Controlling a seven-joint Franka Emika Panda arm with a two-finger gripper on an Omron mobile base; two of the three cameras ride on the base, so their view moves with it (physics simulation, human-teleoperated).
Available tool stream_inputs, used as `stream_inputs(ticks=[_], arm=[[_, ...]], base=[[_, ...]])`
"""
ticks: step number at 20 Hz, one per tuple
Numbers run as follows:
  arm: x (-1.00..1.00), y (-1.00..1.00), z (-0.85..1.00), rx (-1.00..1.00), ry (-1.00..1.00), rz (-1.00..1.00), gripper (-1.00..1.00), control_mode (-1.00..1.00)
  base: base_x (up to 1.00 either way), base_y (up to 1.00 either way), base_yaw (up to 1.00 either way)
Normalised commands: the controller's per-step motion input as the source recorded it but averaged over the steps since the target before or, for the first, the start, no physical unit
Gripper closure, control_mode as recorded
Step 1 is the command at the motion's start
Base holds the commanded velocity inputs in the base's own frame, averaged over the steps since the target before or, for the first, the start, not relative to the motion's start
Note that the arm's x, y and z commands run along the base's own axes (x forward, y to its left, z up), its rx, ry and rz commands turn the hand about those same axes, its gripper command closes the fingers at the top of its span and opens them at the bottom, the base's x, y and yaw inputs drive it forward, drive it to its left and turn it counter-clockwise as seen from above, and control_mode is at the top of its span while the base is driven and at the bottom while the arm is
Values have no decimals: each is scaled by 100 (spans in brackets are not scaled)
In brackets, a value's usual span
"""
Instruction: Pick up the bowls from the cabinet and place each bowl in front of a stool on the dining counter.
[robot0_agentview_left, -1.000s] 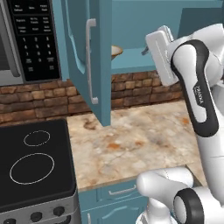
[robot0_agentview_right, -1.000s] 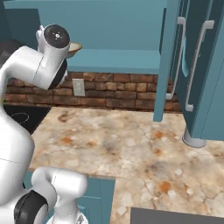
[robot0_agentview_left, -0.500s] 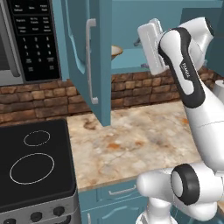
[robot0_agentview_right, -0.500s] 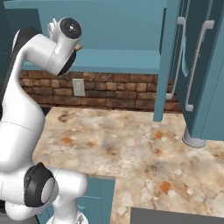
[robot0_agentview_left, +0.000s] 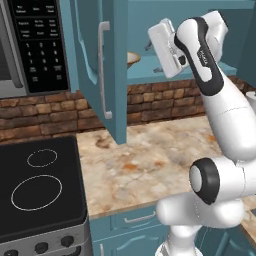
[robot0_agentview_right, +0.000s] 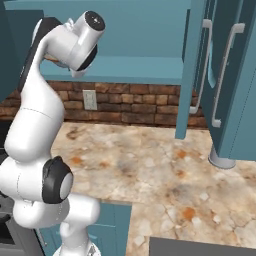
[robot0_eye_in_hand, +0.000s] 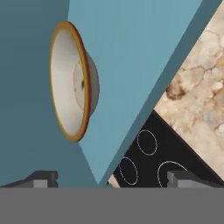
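With its two dark fingertips standing wide apart and nothing between them, the claw (robot0_eye_in_hand: 109, 179) is raised to the level of the cabinet (robot0_agentview_left: 95, 65) shelf and points in at the beige-cream bowl (robot0_eye_in_hand: 73, 82). From the hand's own camera, which is rolled over on its side, that bowl shows as a pale dish with a tan rim, sitting on the teal shelf (robot0_eye_in_hand: 131, 65) a little way off from the fingertips and not touched by them. From behind the arm on the left, the white hand hangs just beside the open cabinet, and the bowl (robot0_agentview_left: 132, 59) peeps out past the edge of the swung-out panelled door, resting on the shelf above the brick wall (robot0_agentview_left: 50, 115). Below it lies the marble table (robot0_agentview_left: 150, 160) with rust veining and teal drawers under it. Left of that is a black cooktop (robot0_agentview_left: 37, 187) with white ring marks, and a black-panelled microwave (robot0_agentview_left: 30, 45) hangs above it. From the right side, more teal doors with light bar handles (robot0_agentview_right: 225, 75) stand open.
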Motion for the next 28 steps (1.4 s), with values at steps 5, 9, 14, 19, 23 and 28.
stream_inputs(ticks=[5,9,14,19,23,28], arm=[[27,28,-13,0,2,3,-100,-100],[34,30,-18,0,2,0,-100,-100],[36,28,-31,0,1,0,-100,-100],[35,13,-22,0,0,0,-100,-100],[26,6,-12,0,0,0,-100,-100],[28,2,-4,0,0,0,-100,-100]], base=[[0,0,0],[0,0,0],[0,0,0],[0,0,0],[0,0,0],[0,0,0]])
